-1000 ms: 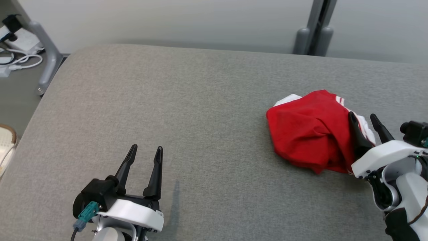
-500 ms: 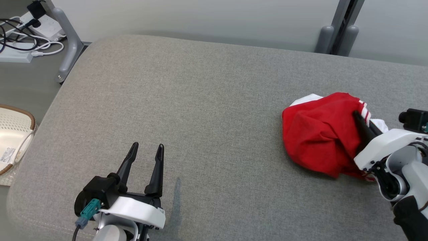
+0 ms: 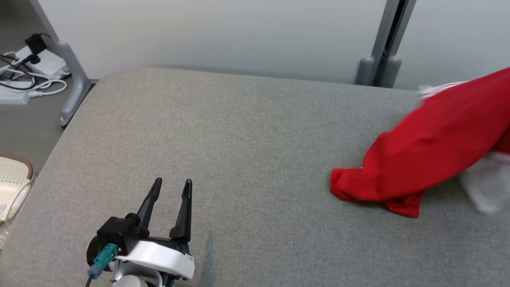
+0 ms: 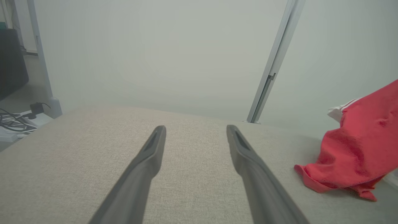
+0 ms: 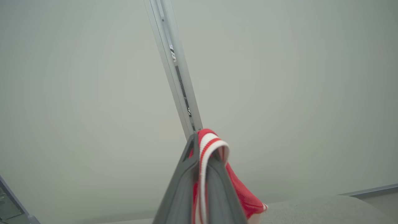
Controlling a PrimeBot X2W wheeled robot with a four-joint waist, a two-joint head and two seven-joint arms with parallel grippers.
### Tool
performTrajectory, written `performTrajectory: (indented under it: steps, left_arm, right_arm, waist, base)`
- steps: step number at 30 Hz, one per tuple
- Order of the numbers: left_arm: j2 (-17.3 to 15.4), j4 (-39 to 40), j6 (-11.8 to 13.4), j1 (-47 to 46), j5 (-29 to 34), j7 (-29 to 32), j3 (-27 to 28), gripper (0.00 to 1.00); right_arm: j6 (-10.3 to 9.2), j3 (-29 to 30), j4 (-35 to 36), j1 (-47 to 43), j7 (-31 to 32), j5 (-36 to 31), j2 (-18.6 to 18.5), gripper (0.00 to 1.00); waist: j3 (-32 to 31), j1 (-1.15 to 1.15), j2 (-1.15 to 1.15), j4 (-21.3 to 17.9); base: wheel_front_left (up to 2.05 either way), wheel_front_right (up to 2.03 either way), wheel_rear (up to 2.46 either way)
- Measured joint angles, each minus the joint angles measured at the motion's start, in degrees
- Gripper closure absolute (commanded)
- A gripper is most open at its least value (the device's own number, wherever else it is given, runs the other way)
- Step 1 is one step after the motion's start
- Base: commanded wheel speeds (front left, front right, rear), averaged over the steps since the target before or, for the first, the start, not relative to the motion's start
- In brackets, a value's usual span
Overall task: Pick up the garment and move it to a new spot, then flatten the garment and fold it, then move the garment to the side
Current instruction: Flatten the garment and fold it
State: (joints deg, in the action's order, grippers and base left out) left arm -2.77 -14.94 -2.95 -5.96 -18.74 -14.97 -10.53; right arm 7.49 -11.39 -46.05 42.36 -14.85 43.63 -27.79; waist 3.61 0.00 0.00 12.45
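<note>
The garment [image 3: 430, 147], a red shirt with white parts, stretches up and off to the right of the grey surface [image 3: 239, 151], its lower end still resting there. It also hangs at the right of the left wrist view, garment [image 4: 357, 146]. In the right wrist view my right gripper [image 5: 202, 146] is shut on the garment's red-white striped trim [image 5: 211, 146], which pokes out between the fingertips. My left gripper [image 3: 173, 183] stands open with nothing between its fingers at the lower left, well apart from the cloth; its fingers [image 4: 149, 155] frame bare surface.
The grey padded surface ends at a rounded left edge. Beyond it on the floor lie a power strip with cables [image 3: 24, 83], a grey frame leg [image 3: 73, 87] and a white basket [image 3: 12, 183]. A grey post [image 3: 382, 44] stands against the wall behind.
My right gripper closed on the garment's edge and lifted it up and to the right, out of the head view. The crumpled heap is pulled into a long hanging shape. The camera shifted.
</note>
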Motion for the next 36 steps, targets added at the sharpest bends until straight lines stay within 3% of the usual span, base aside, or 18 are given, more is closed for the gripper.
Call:
performTrajectory:
  steps: [3,6,10,12,18,23,24,25,30,36]
  left_arm:
    - [0.0,0.01,0.07,0.46,-0.25,-0.01,-0.24,0.0]
    - [0.0,0.07,0.24,1.18,-0.77,-0.01,-0.38,0.0]
    - [-0.01,0.26,0.51,2.06,-1.69,-0.01,-0.38,0.0]
    - [0.0,0.31,0.58,2.37,-2.09,-0.01,-1.02,0.0]
    - [-0.01,1.03,1.09,2.5,-3.02,-0.01,-2.44,0.0]
    - [0.05,0.93,1.3,1.81,-3.65,-0.01,-4.36,0.0]
    - [-0.01,0.97,1.59,1.82,-4.12,-0.01,-4.34,0.0]
    - [-0.05,0.98,1.85,1.83,-4.2,-0.01,-4.36,0.0]
    - [0.09,0.87,2.27,1.89,-4.31,-0.01,-4.74,0.0]
    - [0.02,0.01,2.03,2.25,-3.44,-0.01,-4.09,0.0]
  right_arm:
    - [0.0,4.2,2.31,3.06,-0.13,-4.22,-1.26,1.0]
    - [0.0,4.11,5.2,5.53,-0.15,-8.31,-0.13,1.0]
    - [0.0,1.37,8.51,10.23,0.99,-12.38,4.11,1.0]
    - [0.0,-1.12,9.12,12.36,4.05,-14.56,8.92,1.0]
    - [0.0,-12.16,-4.12,7.65,12.21,-17.46,21.61,1.0]
    - [0.0,-19.69,-11.56,5.99,11.37,-13.38,24.36,1.0]
    - [0.0,-21.17,-12.84,6.39,10.89,-13.82,24.6,0.68]
    - [0.01,-22.4,-14.15,7.11,10.25,-14.67,24.81,0.0]
    - [0.01,-26.03,-19.26,9.84,10.24,-13.33,24.86,0.0]
    - [0.01,-28.87,-23.43,10.46,10.17,-13.76,24.99,0.0]
  waist:
    - [-1.2,0.0,0.0,-0.4]
    - [-2.32,0.0,0.0,-0.4]
    - [-3.34,0.0,0.0,0.39]
    - [-3.81,0.0,0.0,1.61]
    - [-3.8,0.0,0.0,6.82]
    - [-2.83,0.0,0.0,12.37]
    - [-2.56,0.0,0.0,13.21]
    - [-2.19,0.0,0.0,13.91]
    - [0.16,0.0,0.0,16.09]
    - [-1.49,0.0,0.0,14.94]
  base:
    - [0.0,0.0,0.0]
    - [0.0,0.0,0.0]
    - [0.0,0.0,0.0]
    - [0.0,0.0,0.0]
    - [0.0,0.0,0.0]
    - [0.0,0.0,0.0]
    - [0.0,0.0,0.0]
    - [0.0,0.0,0.0]
    - [0.0,0.0,0.0]
    - [0.0,0.0,0.0]
